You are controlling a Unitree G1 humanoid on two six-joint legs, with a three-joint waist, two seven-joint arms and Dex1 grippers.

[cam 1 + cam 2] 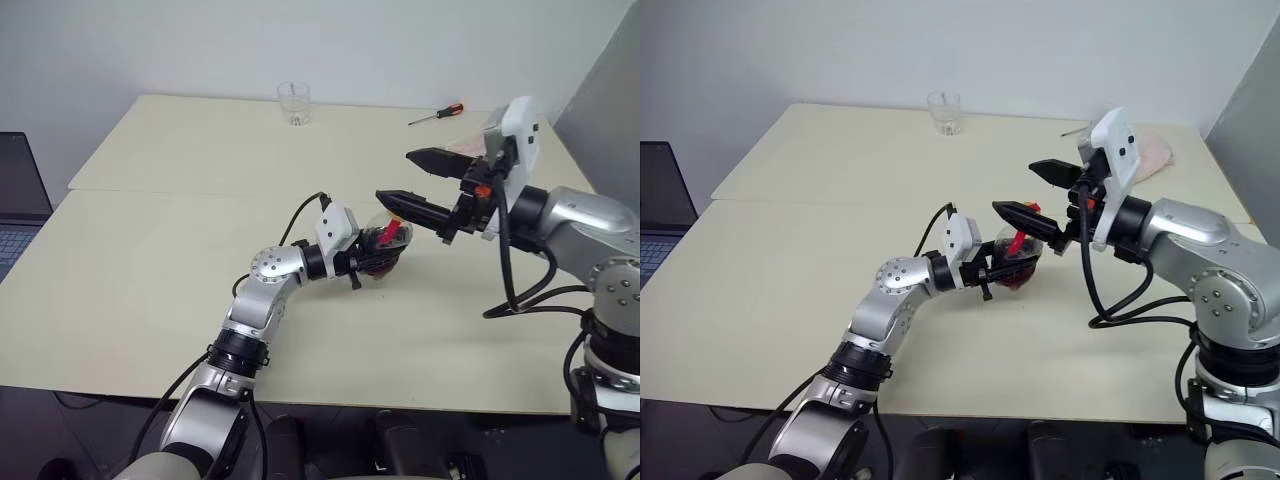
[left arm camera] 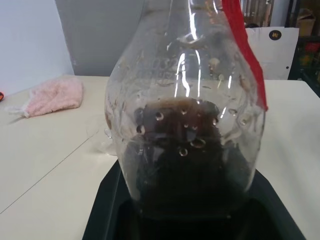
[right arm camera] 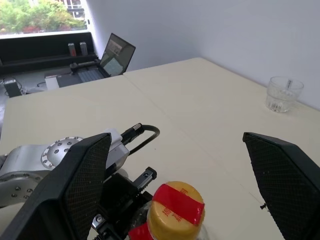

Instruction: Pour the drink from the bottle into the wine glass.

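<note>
Cream counter [image 1: 150, 290] by a white wall, left pincer [image 1: 378, 250] clamped on the bottle [image 1: 385, 246], right pincer [image 1: 418, 185] spread wide just above its cap [image 3: 176, 210], holding nothing.

Office or lab-type workroom. Evidence: two plain cream rectangular tables [image 1: 150, 290] pushed together against bare white wall [image 1: 300, 40]; open dark laptop [image 3: 116, 54] on neighbouring desk; red-handled screwdriver [image 1: 436, 114] lying on tabletop; grey partition panel [image 1: 605, 110] at side; window with green trees [image 3: 40, 17] outside.
</note>
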